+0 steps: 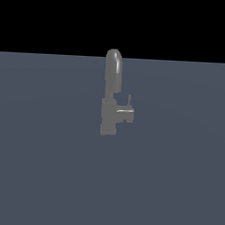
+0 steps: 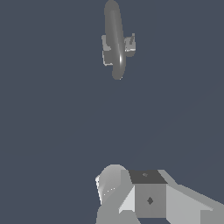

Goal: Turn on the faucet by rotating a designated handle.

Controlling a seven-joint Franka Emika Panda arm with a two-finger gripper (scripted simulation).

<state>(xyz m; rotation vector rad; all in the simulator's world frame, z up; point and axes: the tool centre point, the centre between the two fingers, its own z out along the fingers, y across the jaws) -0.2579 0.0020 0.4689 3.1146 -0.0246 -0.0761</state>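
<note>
A small matte grey faucet (image 1: 110, 98) is seen standing upright on a flat slate-blue worktop (image 1: 41, 166), slightly above the middle of the exterior view. A tall tube spout is carried on a blocky rectangular base, and the spout is arched over at its top, where it is outlined against the black band beyond the worktop's far edge. The handle (image 1: 125, 114) is formed by a short horizontal stub projecting from the base toward the exterior view's right, and a thin pin-like lever is set upright on it (a dull highlight is caught along the stub's upper face).

No container is shown in either view. The worktop is rendered smooth and untextured, and open surface is left on every side of the faucet, with the far edge lying not far behind it.

In the wrist view the faucet (image 2: 114, 41) is looked down upon, so the spout is presented as a long rounded tube, with the handle (image 2: 130, 43) showing just beside it. The tool (image 2: 148, 197) is seen only as pale grey faceted blocks and a rounded part, well apart from the faucet; whether its jaws are wide or narrow cannot be told. Nothing is seen to be held by it.
</note>
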